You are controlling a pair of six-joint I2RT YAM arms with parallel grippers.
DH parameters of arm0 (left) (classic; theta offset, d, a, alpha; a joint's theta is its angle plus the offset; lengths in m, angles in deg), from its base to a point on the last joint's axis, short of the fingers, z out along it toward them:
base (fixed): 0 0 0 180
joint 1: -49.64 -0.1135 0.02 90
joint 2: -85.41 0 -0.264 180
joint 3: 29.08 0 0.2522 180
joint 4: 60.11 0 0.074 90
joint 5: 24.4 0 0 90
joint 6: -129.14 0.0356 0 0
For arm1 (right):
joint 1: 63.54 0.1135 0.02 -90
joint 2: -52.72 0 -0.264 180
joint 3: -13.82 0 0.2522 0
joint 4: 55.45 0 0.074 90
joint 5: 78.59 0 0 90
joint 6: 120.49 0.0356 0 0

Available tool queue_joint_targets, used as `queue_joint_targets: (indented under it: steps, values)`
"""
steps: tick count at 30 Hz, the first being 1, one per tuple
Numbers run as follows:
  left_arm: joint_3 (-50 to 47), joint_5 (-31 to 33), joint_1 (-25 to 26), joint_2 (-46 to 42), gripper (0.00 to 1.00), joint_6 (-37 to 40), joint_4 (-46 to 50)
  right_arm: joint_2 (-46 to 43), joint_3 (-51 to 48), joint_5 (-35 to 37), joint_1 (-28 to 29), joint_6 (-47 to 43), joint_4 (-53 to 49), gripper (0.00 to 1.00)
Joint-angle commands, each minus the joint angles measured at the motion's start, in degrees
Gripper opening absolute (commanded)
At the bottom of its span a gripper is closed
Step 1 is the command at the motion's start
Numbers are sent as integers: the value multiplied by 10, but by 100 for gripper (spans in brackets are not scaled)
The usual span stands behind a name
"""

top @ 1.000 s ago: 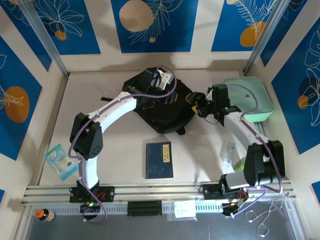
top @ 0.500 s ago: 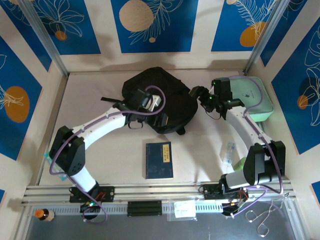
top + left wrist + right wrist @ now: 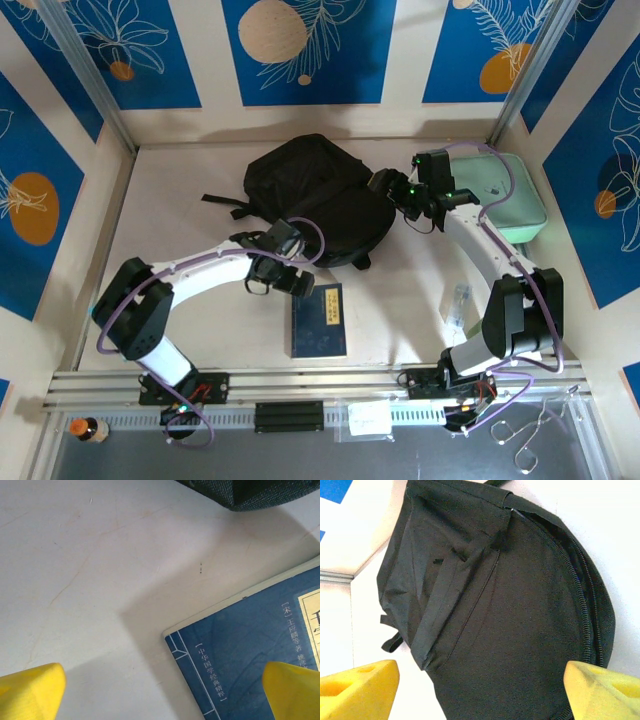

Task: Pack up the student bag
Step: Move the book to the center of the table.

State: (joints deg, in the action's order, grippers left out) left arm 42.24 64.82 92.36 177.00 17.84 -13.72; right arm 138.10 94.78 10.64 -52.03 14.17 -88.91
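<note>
Two grippers, both w/ fingers spread wide and nothing held. The left gripper [image 3: 287, 281] hangs low over the top-left corner of the blue book [image 3: 319, 320]. In the left wrist view one pad is above the cover and the other is over bare table [image 3: 180, 230]. The right gripper [image 3: 388, 187] sits at the right edge of the student bag [image 3: 310, 190], looking down on black fabric and the zip [image 3: 582, 595]. The bag lies slumped at back-centre of the table, just beyond the book, w/ a mint pouch [image 3: 515, 205] close on its right.

What could go wrong, as I judge it:
- Book is thin and flat on the table. If the fingers close at the corner only, it will prob. pivot, slide or peel open at the cover instead of lifting
- One pad is off the book, so coming straight down could jam that pad on the table edge-on, or shove the book away
- Can't tell if the zip is open anywhere. If not, the book has nowhere to go
- Bag is soft. The right gripper may pinch just loose cloth, and the mouth would sag shut or the whole bag drag
- Both arms are working near the bag, so there's a chance of a clash when the book comes in
</note>
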Motion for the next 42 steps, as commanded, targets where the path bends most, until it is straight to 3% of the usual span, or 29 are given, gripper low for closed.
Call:
queue_joint_targets:
  steps: [1, 11, 21, 25, 36, 42]
  values:
    - [9, 22, 10, 23, 99, 9, 28, 5, 12, 7, 0, -11, -11, 86]
    - [27, 62, 11, 69, 93, 7, 54, 2, 0, -3, -13, -1, -9, 85]
    - [33, 171, -4, 90, 88, -20, 95, 4, -6, -15, -17, 1, -4, 84]
    - [14, 185, -41, 76, 86, -19, 100, 7, -8, -23, -14, 0, -1, 84]
    - [-48, 173, -211, 1, 79, -34, 86, 26, 2, -32, 38, -10, 10, 83]
    - [-41, 120, -253, -62, 77, -50, 75, 55, 36, -55, 89, -59, 2, 79]
